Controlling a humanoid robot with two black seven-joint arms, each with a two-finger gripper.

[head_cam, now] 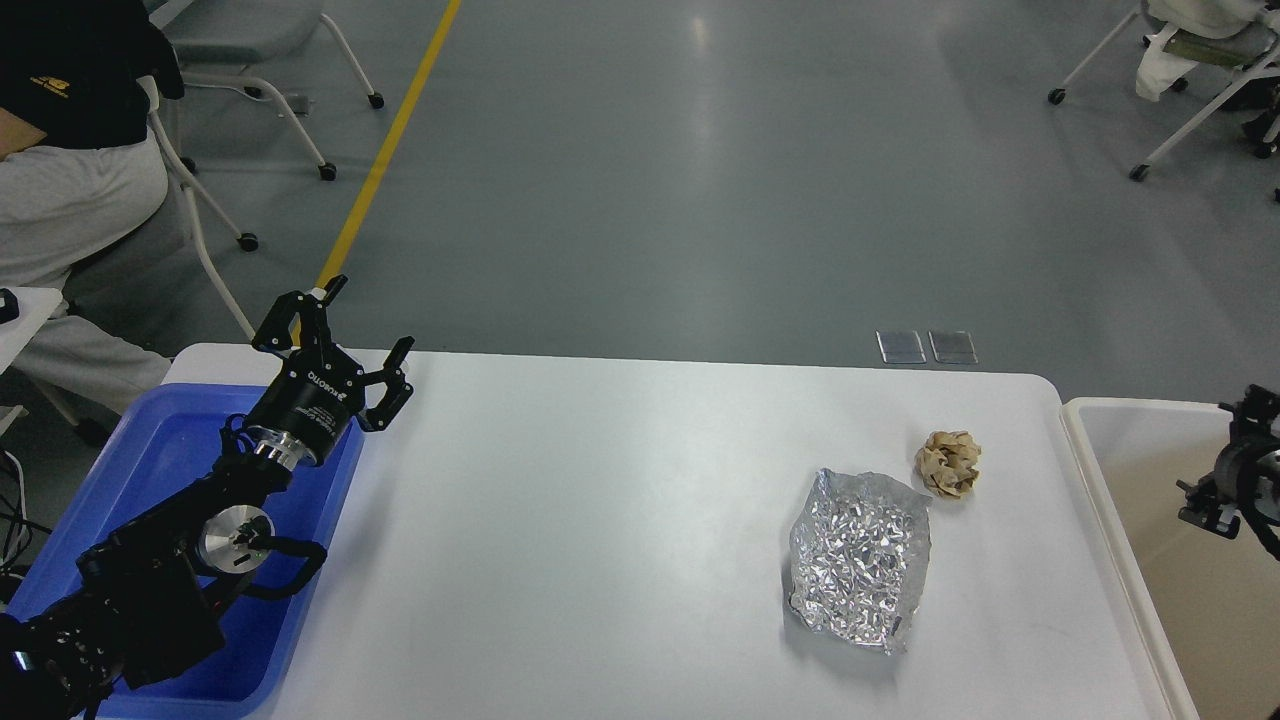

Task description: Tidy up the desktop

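Observation:
The white desktop [600, 520] fills the lower middle of the head view. On its right part lie a crumpled sheet of silver foil [860, 560] and, just behind it, a small beige paper ball [949, 464]. My left gripper [369, 318] is open and empty, raised over the desktop's far left corner, far from both. My right gripper [1235, 470] shows only in part at the right edge, above the beige bin [1110, 500]; its fingers cannot be told apart.
A blue tray [165, 450] sits at the desktop's left end under my left arm. The beige open bin stands against the right end. A seated person [70, 190] and wheeled chairs [1190, 50] are beyond the table.

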